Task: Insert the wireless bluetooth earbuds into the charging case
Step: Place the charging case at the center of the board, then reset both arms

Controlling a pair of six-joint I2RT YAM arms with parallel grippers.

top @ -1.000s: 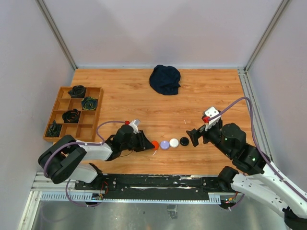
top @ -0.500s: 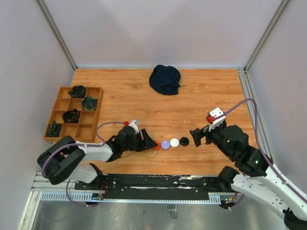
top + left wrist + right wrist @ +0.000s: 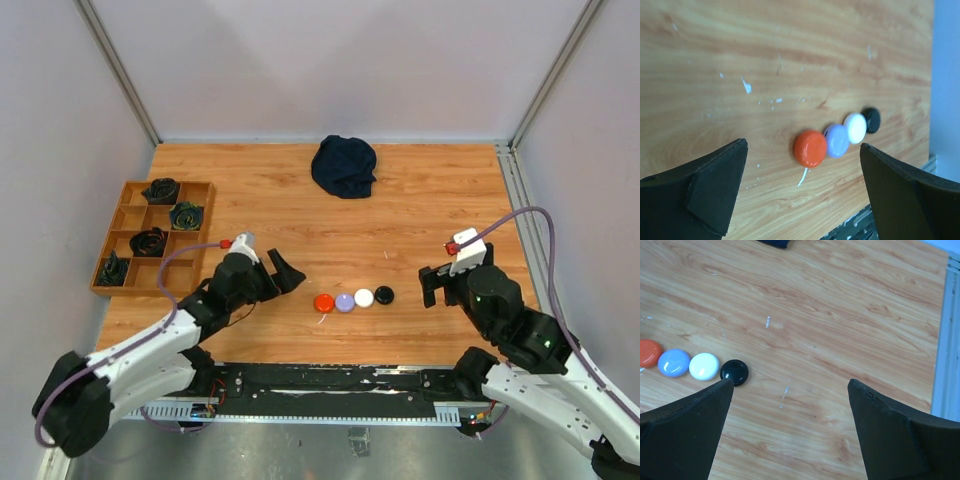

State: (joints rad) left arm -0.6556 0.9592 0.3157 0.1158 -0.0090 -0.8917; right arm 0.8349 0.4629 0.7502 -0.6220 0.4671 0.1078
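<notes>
Well, both claws spread wide, empty. My left claw [image 3: 287, 273] near orange case [image 3: 323, 302], right claw [image 3: 430, 286] near black case [image 3: 384, 294]. Four shut cases touch in row; earbuds unseen. Risk: pinching one nudges neighbours, scatters row.

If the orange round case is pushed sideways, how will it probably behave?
The orange case lies flat and looks glossy, so it would probably slide, not roll. It seems to touch the purple case, so a push along the row would likely move that too.

A robotics lab test cell: pale panels [image 3: 330, 60] wall the wooden worktop [image 3: 420, 200], with a metal mounting rail [image 3: 330, 382] along its near edge.
</notes>
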